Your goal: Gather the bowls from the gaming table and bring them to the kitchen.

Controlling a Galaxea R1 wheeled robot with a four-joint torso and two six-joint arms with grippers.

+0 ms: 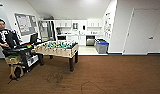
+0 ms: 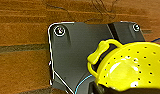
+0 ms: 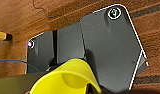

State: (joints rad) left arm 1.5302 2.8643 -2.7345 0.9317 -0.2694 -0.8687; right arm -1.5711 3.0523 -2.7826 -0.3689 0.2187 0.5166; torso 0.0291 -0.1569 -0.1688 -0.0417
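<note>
A bright yellow bowl [image 2: 131, 67] with small holes and a loop handle hangs above the wooden floor in the left wrist view, with my left gripper [image 2: 98, 89] shut on it from below. Close to the right wrist camera there is a smooth yellow bowl shape [image 3: 68, 77]; I cannot tell whether the right gripper holds it. The kitchen [image 1: 76, 32], with white cabinets and a counter, lies straight ahead at the far end of the room. The black and white bowls and the white-topped gaming table are out of view.
A light wooden foosball table [image 1: 58, 48] stands ahead on the left. Beside it a person [image 1: 3, 35] stands with a control rig. Blue-lidded bins [image 1: 102, 46] stand at the kitchen's entrance, and a white door [image 1: 143, 32] is on the right. Brown wooden floor [image 1: 108, 75] stretches ahead.
</note>
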